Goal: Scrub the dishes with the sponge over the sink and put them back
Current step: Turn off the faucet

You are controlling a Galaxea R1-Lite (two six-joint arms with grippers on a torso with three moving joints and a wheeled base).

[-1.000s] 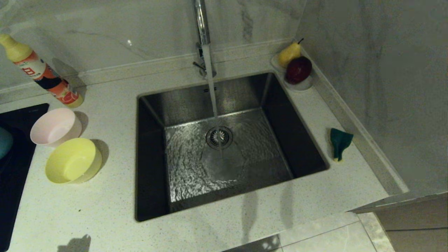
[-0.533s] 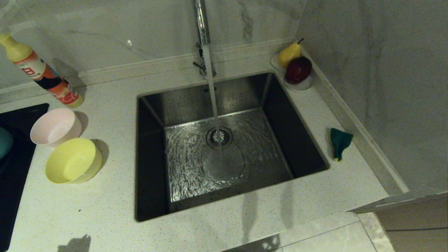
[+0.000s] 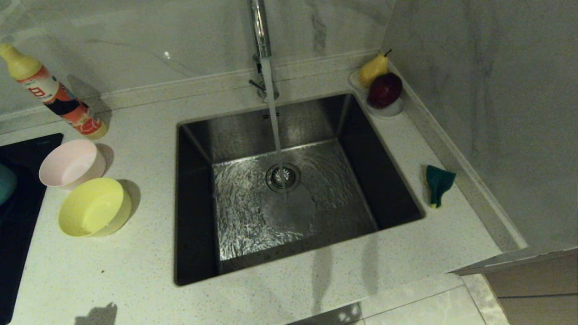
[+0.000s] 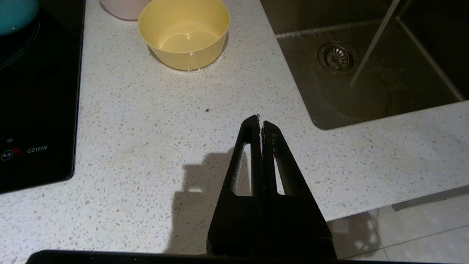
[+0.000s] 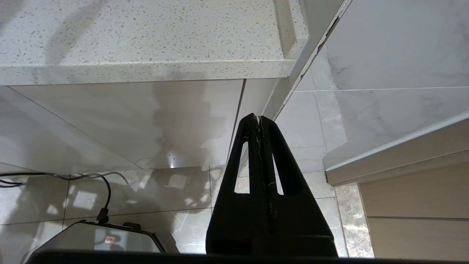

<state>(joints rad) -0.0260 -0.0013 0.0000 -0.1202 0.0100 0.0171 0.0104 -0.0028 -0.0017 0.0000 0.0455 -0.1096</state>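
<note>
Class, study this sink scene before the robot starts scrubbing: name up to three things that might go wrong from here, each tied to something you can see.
1. The tap is running into the sink; a bowl held under it may splash water onto the counter.
2. The sponge lies crumpled beside the raised ledge, so gripping it could be awkward.
3. The pink bowl and yellow bowl sit close together; lifting one might nudge the other.
</note>
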